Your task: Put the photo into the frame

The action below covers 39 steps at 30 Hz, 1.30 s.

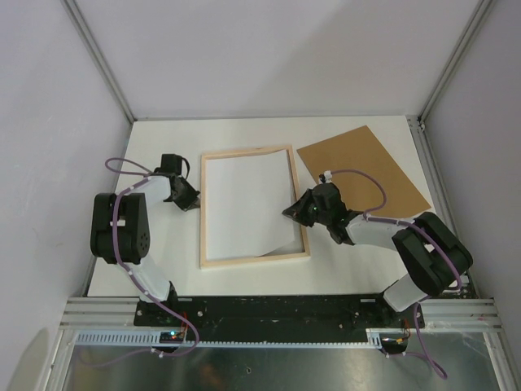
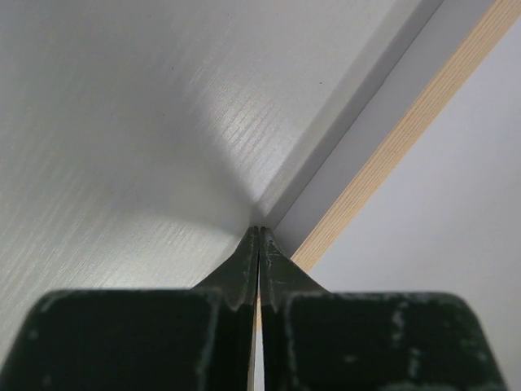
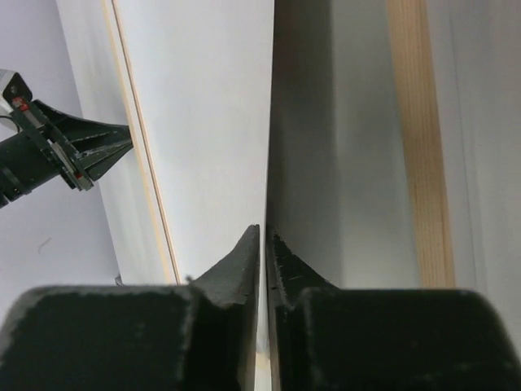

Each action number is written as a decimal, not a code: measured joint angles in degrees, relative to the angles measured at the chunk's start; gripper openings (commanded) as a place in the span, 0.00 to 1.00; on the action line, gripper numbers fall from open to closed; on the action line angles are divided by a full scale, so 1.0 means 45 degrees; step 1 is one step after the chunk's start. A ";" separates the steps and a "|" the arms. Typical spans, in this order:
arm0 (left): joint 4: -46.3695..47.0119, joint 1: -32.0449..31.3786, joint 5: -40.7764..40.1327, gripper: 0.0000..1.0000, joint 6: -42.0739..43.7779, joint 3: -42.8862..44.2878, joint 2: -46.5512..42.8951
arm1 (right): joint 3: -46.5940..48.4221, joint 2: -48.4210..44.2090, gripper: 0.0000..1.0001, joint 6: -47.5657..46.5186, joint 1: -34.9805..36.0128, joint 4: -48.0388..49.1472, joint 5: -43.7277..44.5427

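Flat on the middle of the worktop (image 1: 244, 134): the frame (image 1: 252, 261), long sides running front to back. Inside its rails: the photo (image 1: 244, 204), right edge lifted above the right rail and pinched in the right gripper (image 1: 291, 212). Just outside the left rail, near the middle of its length: the left gripper (image 1: 194, 202), closed on nothing, tips at the rail. Right of the frame and farther back, flat and turned at an angle: the backing board (image 1: 366, 167), one corner near the frame's far right corner.
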 measured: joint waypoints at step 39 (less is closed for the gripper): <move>0.0005 -0.0078 0.1617 0.11 0.1122 0.0379 -0.0777 | 0.2409 0.1098 0.73 -0.5187 -0.0369 -0.5076 0.1622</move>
